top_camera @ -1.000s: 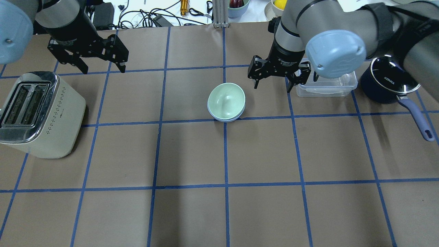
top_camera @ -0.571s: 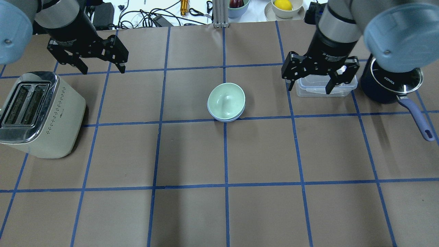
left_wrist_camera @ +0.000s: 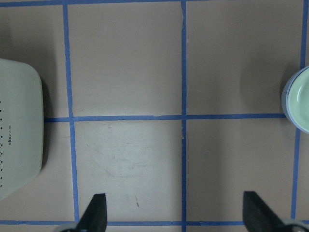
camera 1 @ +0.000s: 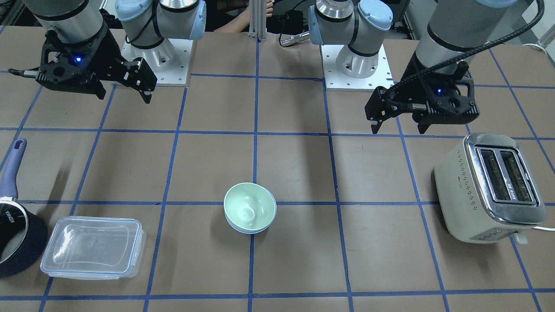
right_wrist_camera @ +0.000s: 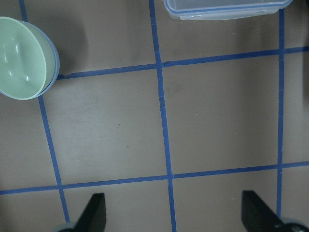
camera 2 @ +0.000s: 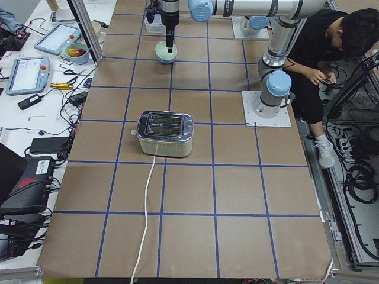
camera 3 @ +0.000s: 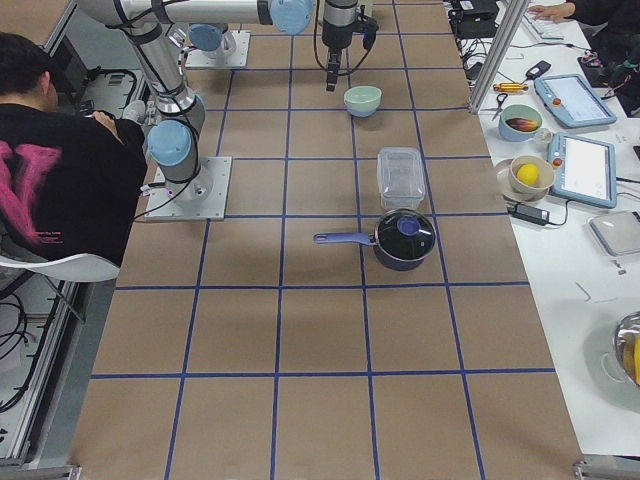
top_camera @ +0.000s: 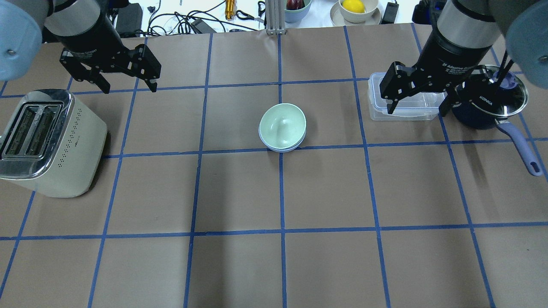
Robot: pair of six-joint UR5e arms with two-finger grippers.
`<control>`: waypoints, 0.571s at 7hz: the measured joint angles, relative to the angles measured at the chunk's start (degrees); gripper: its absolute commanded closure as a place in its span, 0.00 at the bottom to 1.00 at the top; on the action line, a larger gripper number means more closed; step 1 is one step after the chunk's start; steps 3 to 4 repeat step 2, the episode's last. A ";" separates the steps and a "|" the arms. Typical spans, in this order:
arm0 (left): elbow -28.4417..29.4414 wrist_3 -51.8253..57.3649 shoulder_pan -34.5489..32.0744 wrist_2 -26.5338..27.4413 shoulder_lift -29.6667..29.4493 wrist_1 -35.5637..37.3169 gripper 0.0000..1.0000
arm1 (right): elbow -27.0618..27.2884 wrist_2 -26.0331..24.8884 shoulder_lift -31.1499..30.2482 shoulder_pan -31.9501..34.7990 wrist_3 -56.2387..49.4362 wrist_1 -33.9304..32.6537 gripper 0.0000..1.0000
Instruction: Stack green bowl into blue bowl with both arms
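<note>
The green bowl (camera 1: 250,208) is seen nested inside the blue bowl (camera 1: 252,230) at centre in the front-facing view. Overhead, the left gripper (top_camera: 129,87) and right gripper (top_camera: 416,112) are shown spread wide and empty. The stack lies between them, well apart from both. In each wrist view it is caught at the frame's edge.

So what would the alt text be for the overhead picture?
A green bowl sits nested in a blue bowl on a brown table gridded in blue. Both pincers hang open, clear of it: the left pincer by a toaster, the right pincer partly hiding a container beside a saucepan.
</note>
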 measured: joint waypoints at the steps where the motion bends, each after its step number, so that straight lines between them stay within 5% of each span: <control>1: -0.02 0.00 0.00 0.02 -0.19 -0.02 0.00 | 0.00 -0.03 -0.10 0.01 0.00 0.24 0.00; 4: -0.02 0.00 0.00 0.04 -0.45 -0.03 0.00 | 0.03 0.00 -0.13 0.03 0.03 0.42 0.00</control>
